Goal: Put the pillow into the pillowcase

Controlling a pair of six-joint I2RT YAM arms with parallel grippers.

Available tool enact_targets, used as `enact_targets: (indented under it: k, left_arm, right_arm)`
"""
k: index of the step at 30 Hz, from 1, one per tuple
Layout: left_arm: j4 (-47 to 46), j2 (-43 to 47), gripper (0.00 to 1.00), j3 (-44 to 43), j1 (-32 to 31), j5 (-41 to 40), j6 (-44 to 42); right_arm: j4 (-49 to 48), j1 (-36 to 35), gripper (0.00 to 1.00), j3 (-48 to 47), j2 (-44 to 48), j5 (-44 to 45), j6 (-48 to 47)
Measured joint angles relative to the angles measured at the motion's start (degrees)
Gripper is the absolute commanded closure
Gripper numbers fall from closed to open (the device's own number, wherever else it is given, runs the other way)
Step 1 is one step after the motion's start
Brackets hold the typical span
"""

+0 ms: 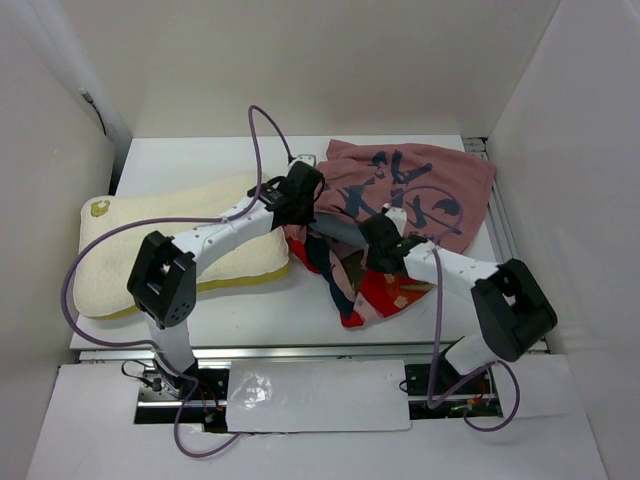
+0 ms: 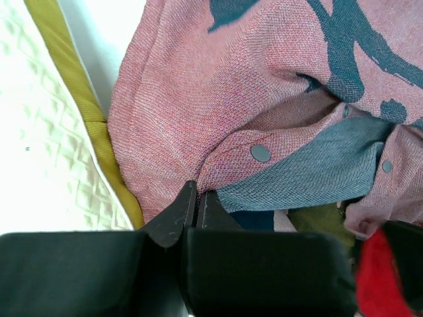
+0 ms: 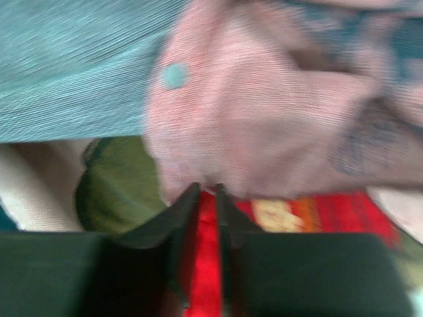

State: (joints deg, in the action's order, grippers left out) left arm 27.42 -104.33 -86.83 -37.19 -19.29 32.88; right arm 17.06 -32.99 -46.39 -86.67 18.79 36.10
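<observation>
1 pinch on the pillowcase: left gripper clamped tight, right gripper nearly closed.

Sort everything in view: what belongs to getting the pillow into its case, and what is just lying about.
Belongs to the job:
- pillow
- pillowcase
- left gripper, at the pillowcase edge
- right gripper, at the pillowcase

Not part of it:
- purple cables
- white table

Items shown: one pillow, one pillowcase, one counter, and two robot arms (left arm, right arm), each trailing one purple cable.
</observation>
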Motion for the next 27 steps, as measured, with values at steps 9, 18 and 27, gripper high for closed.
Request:
enact_targets:
  k: [9,18,27]
  left_arm:
    - [0.0,2.56,1.0,0.04,3.41,0.2,-0.13]
    - [-1.6,7.26,1.0,2.64,7.04,2.89,-1.22]
    - [-2.36,8.87,1.0,3.67,6.64,4.02,-1.46]
  right_arm:
    - [17.64,9.77,1.0,1.6,26.82,14.14,6.29]
    - [17.22,10.62,0.52,1.01,30.99,3.85,-2.67]
    - [6.82,-9.66,0.23,-2.34,7.19,1.4,-5.97]
